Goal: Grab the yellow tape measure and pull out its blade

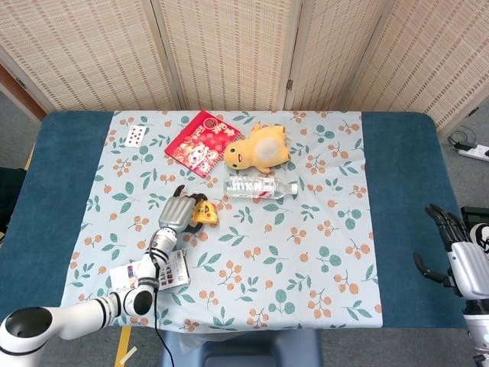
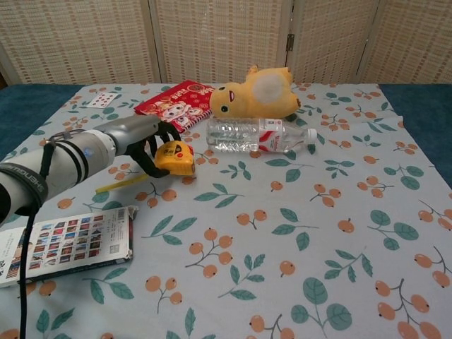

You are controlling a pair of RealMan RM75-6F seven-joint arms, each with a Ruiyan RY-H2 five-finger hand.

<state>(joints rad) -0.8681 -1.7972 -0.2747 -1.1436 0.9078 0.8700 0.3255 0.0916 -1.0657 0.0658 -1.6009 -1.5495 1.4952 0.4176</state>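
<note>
The yellow tape measure [image 2: 175,156] is tilted up off the flowered cloth, and my left hand [image 2: 143,141] grips it from the left with its dark fingers curled round the case. A short length of yellow blade [image 2: 126,184] trails out to the left and lies on the cloth. From the head view, the tape measure [image 1: 204,212] shows just right of the left hand [image 1: 176,212], left of the table's middle. My right hand [image 1: 457,260] hangs open beyond the table's right edge, holding nothing and far from the tape.
A clear water bottle [image 2: 258,134] lies just right of the tape measure, with a yellow plush toy [image 2: 257,91] and a red spiral notebook behind it. A picture booklet [image 2: 67,243] lies at the near left, and a playing card [image 1: 134,136] at the far left.
</note>
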